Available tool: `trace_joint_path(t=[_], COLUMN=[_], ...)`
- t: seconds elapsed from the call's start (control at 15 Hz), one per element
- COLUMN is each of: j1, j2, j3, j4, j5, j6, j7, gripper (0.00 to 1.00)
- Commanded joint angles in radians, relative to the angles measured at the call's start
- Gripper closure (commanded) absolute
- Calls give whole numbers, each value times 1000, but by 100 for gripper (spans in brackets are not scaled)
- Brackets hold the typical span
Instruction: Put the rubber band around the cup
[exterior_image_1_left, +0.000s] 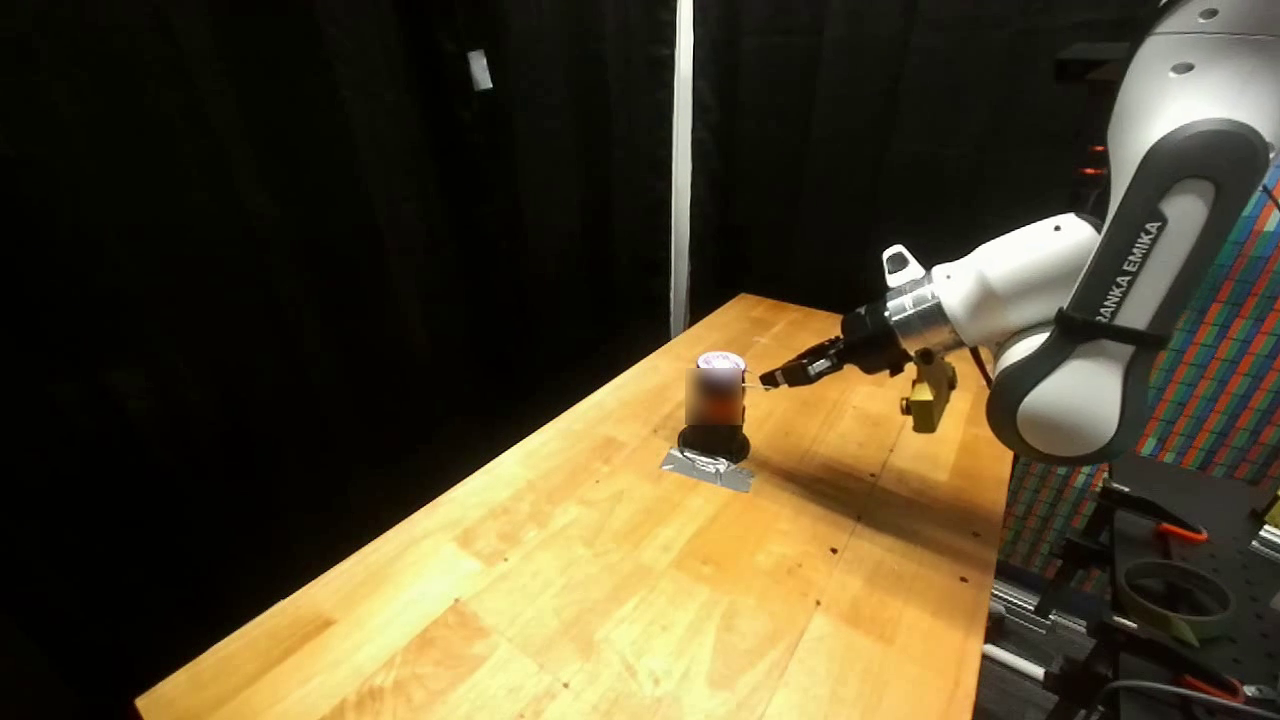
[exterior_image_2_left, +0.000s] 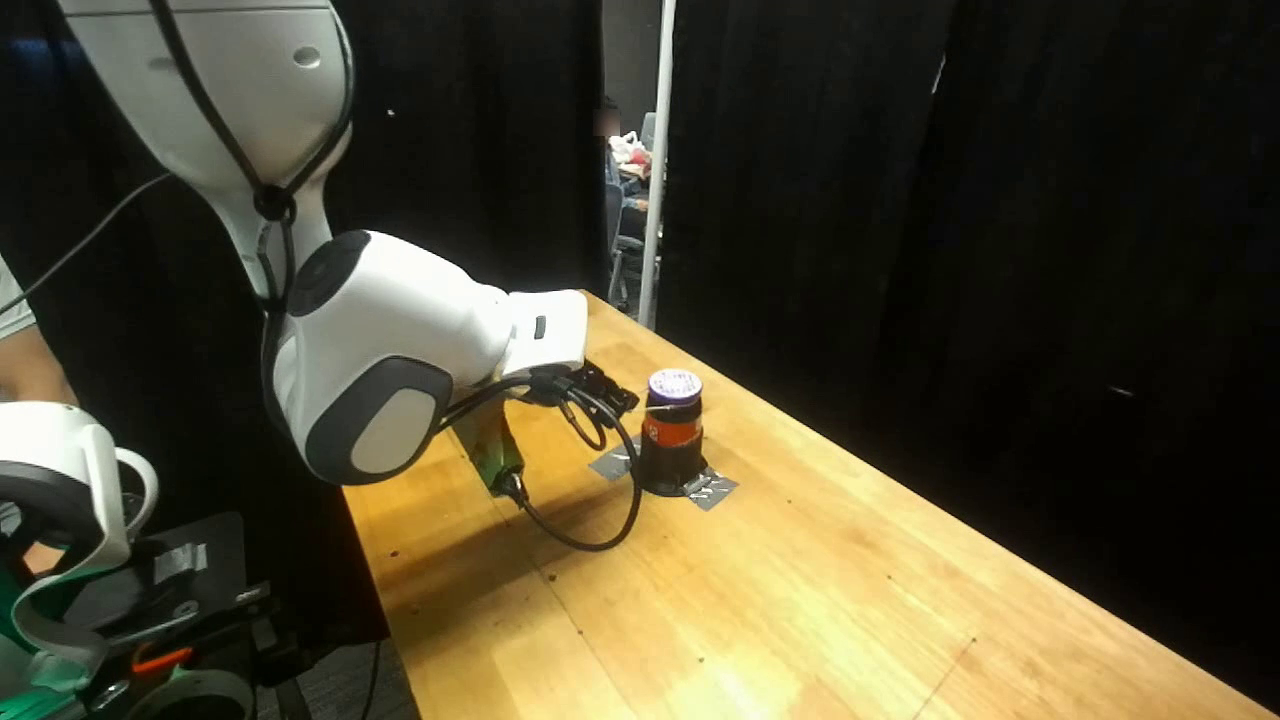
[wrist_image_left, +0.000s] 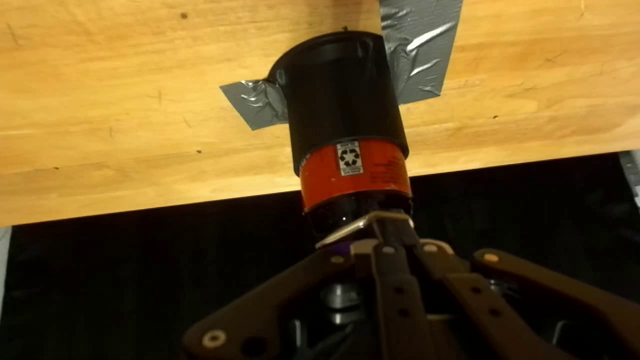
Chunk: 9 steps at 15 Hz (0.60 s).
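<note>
You seem in the looping step: your narrow gripper (exterior_image_1_left: 768, 380) pinches the rubber band (wrist_image_left: 345, 231), apparently around the lidded jar (exterior_image_2_left: 672, 431). Next, you should release it gently.

cup (wrist_image_left: 356, 170): black, red-orange | rubber band (wrist_image_left: 349, 230): seemingly pale | tape (wrist_image_left: 425, 55): silver-grey

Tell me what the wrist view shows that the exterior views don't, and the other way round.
Only the wrist view: the recycling mark on the orange part of the cup.

Only the exterior views: the white robot arm and the pale, marked lid top.

Both: the cup, the silver tape, the wooden table, and the gripper with the thin, pale rubber band at its tips.
</note>
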Motion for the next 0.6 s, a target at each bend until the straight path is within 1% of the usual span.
trace_joint_path(t=[0.0,0.13,0.4,0.47,0.53], j1=[-9,-7,-9,-11,-12], j2=[48,76,120,118,97], j3=[30,34,41,43,45], j4=[11,20,32,35,40], j5=[17,19,11,8,9], j6=[145,216,334,336,274], j7=[-13,-18,-18,-17,-19], gripper=[98,97,100,96,73])
